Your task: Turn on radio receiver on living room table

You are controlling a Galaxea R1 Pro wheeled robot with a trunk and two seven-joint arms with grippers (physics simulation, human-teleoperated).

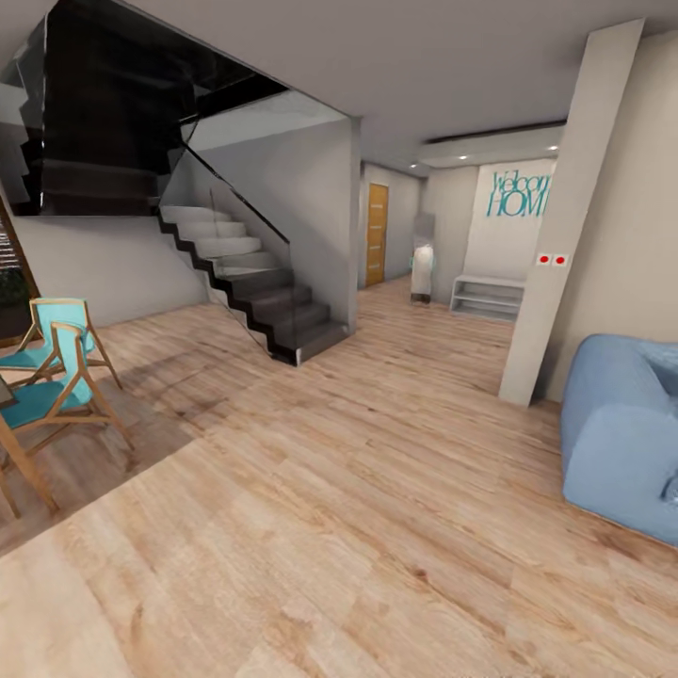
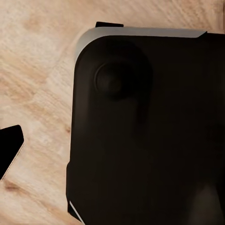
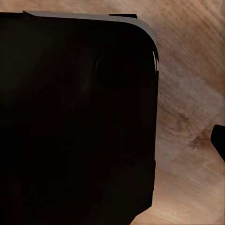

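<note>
Both wrist cameras look down on a dark, rounded-cornered body panel [image 2: 150, 131] of the robot [image 3: 75, 122]. A black tip [image 2: 9, 147] juts in beside it in each wrist view.

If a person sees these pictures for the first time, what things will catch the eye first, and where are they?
In the head view, the dark staircase with its glass rail rises at the left centre, above the wide wood plank floor. The blue sofa sits at the right edge, the turquoise chairs at the left edge, and teal "Welcome HOME" lettering marks the far wall. Both wrist views show a dark rounded robot body over the same floor.
</note>
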